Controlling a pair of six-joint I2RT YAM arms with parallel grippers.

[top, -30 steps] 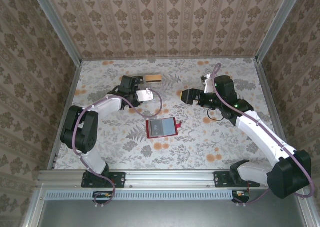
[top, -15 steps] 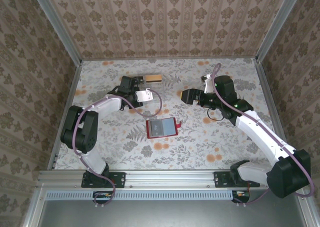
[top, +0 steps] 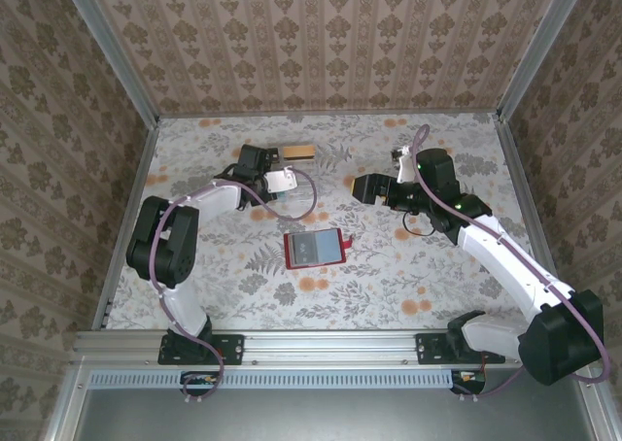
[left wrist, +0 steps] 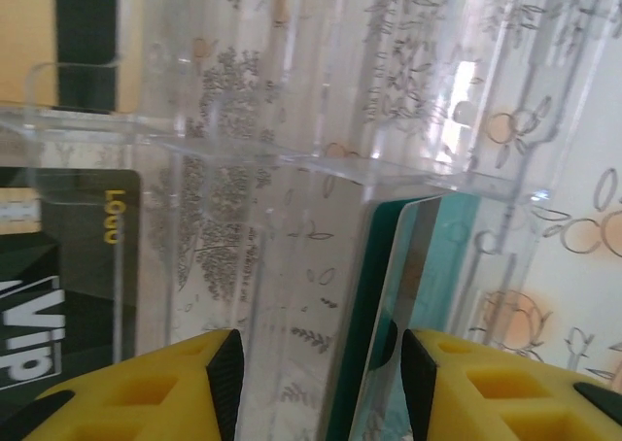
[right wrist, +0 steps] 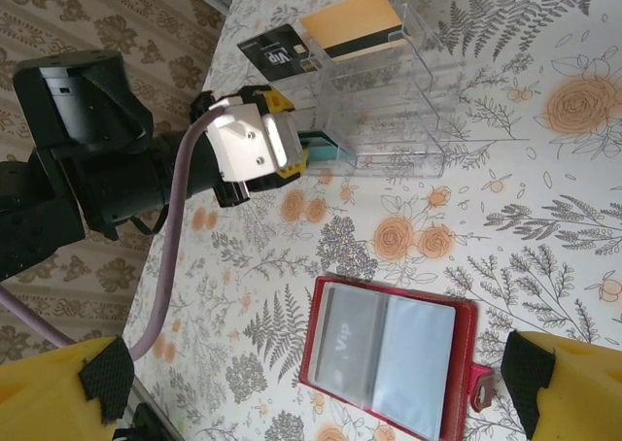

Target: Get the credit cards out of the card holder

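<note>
The card holder lies open on the desk ahead of the wide, empty right fingers, its long axis across their gap. The left fingers, part open around a teal card, are about as near.

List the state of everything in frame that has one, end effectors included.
card holder: open, flat on the table
grey card: in the card holder's pocket
teal card: out, standing on edge in the clear rack
black VIP card: out, at the rack
tan card: out, at the rack
left end effector: open, straddling the teal card
right end effector: open, empty
</note>
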